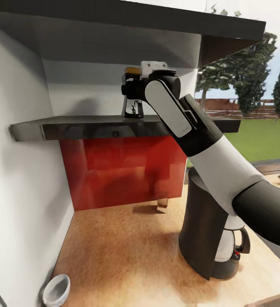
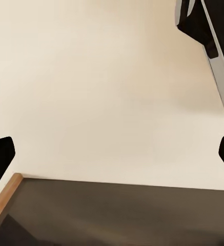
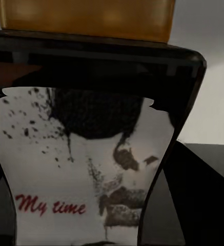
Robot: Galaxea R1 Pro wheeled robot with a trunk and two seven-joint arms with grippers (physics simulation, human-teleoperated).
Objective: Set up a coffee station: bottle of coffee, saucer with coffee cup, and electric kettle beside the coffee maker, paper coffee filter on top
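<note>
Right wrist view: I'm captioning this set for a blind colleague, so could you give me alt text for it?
Close-up of the bottle of coffee: a dark jar with a yellow-gold cap and a white label printed with dark speckles and red script reading "My time". A dark shelf surface and a pale wall lie behind it.

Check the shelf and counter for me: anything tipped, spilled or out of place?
Nothing stands out. The bottle of coffee stands upright on the shelf at the right gripper; the coffee maker and coffee cup sit upright on the countertop. No spills.
</note>
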